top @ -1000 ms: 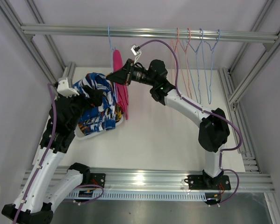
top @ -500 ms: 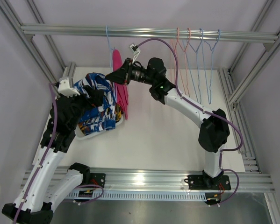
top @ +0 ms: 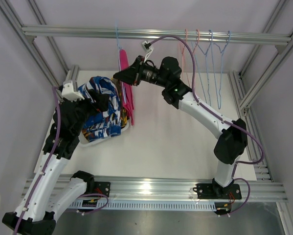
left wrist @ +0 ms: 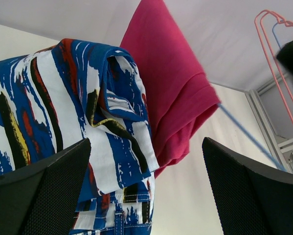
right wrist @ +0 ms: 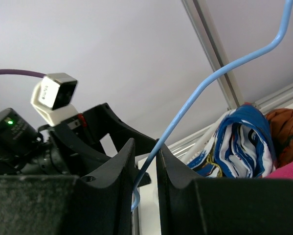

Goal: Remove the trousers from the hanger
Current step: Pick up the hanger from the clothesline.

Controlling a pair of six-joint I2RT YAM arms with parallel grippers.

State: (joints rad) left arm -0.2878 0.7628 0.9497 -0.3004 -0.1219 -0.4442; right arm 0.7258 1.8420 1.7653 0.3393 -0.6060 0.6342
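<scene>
The pink trousers (top: 128, 95) hang on a blue hanger (top: 118, 41), and the hook of that hanger sits on the metal rail (top: 87, 32) right above them. The pink trousers are not off the hanger yet. The right gripper (top: 119, 77) is up at the top of the pink trousers. In the right wrist view its two fingers (right wrist: 118, 169) are a little apart around the thin blue wire of the hanger, just above the pink cloth. The left gripper (top: 101, 100) is just to the left of the pink trousers. Its jaws are spread wide apart and it is holding nothing. In the left wrist view its two dark fingers (left wrist: 43, 196) sit far apart, with cloth showing between them. The blue-and-white trousers (top: 100, 90) lie on top of a heap beside the pink trousers, on their left, and the two seem to touch. The orange trousers (right wrist: 284, 126) peek out right behind the blue-and-white pair. The heap sits in a white tray (top: 95, 143) on the table (top: 170, 147), to the left of the pink trousers. Some empty hangers (top: 207, 63) hang on the same rail, well off to the right of the pink trousers.
</scene>
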